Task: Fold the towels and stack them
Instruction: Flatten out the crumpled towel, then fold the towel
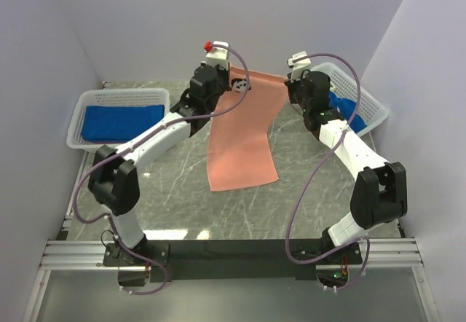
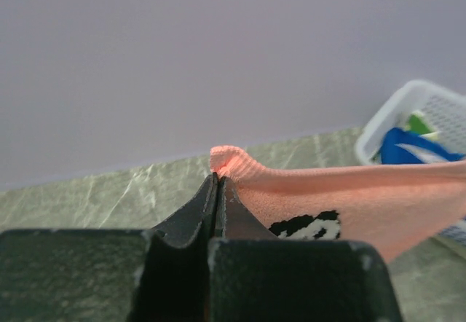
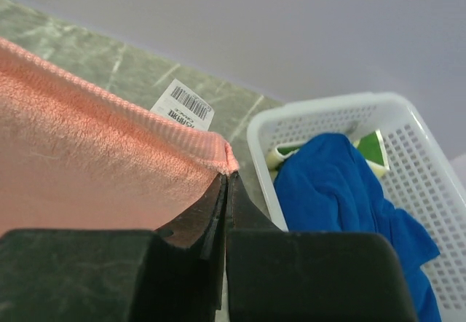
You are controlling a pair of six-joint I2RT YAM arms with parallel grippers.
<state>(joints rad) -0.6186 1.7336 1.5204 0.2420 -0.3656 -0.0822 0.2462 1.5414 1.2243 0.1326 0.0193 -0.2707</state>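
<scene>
Salmon-pink towel point(image 1: 244, 136) just left of the right basket point(image 1: 371, 111), far edge lifted off the table point(image 1: 182, 191), near end flat on it; left gripper point(image 2: 217, 183) pinched shut on the corner farther from that basket, right gripper point(image 3: 226, 180) pinched shut on the corner nearest it. Inside the right basket a crumpled blue towel point(image 3: 342, 191) and some green cloth point(image 3: 370, 147); well left of it a second basket point(image 1: 80, 118) with a folded blue towel point(image 1: 120, 122).
</scene>
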